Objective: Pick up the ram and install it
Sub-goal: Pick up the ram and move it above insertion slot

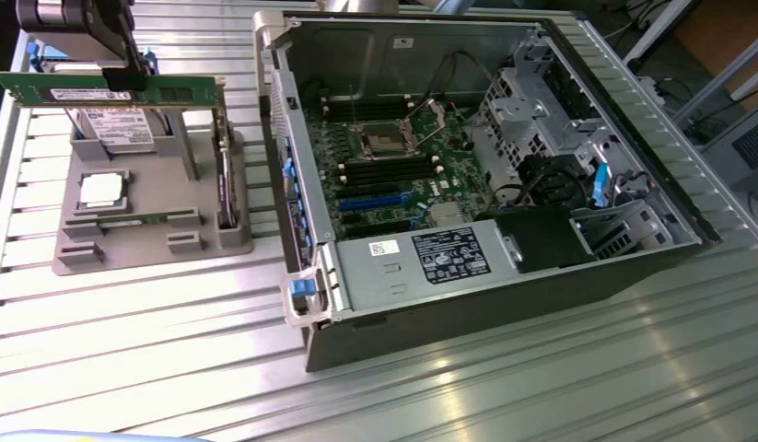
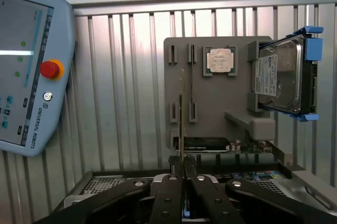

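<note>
Exterior view: the gripper (image 1: 127, 66) hangs above the grey parts holder (image 1: 157, 207), clamped on the top edge of the ram (image 1: 109, 92). The ram is lifted clear of the holder, its long axis level and running across the view. The open computer case (image 1: 502, 267) and its motherboard (image 1: 397, 161) lie well apart, toward the exterior view's right. In the wrist view the stick shows edge-on between the closed fingers (image 2: 171, 182).

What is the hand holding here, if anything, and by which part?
The hand grips the ram by its upper long edge, about mid-length, holding it level above the grey holder.
</note>
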Controlling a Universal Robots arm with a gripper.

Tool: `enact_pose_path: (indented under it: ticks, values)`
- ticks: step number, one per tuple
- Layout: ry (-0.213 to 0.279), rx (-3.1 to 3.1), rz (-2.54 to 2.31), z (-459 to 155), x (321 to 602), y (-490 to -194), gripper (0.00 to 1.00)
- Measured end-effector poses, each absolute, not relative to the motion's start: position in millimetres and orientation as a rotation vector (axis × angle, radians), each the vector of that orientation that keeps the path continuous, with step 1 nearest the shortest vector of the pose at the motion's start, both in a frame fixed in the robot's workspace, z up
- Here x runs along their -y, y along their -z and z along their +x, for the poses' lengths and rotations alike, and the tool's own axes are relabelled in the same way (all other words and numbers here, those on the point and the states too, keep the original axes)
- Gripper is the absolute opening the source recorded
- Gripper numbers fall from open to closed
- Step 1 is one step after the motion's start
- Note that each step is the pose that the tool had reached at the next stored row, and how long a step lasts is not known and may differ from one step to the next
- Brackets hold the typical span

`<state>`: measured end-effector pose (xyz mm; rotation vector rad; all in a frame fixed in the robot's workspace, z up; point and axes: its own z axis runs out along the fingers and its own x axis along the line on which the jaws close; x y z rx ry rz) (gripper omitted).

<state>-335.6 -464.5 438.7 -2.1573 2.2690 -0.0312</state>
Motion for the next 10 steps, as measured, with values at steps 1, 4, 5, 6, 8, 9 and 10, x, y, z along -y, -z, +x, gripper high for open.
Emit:
enact_pose_path:
  ticks: [1, 4, 5, 6, 8, 9, 10]
  values:
    - [0.031, -2.269, -2.158, -334.9, 464.5, -438.6, 0.12]
    - [0.031, -2.269, -2.158, -332.9, 464.5, -438.7, 0.12]
    - [0.031, -2.269, -2.158, -332.4, 464.5, -438.6, 0.12]
    - [0.031, -2.268, -2.158, -332.1, 464.5, -438.6, 0.12]
    - [0.031, -2.268, -2.158, -331.3, 464.5, -438.6, 0.12]
    - [0.031, -2.268, -2.158, -330.9, 464.5, -438.7, 0.12]
    - [0.031, -2.268, -2.158, -330.6, 464.5, -438.6, 0.12]
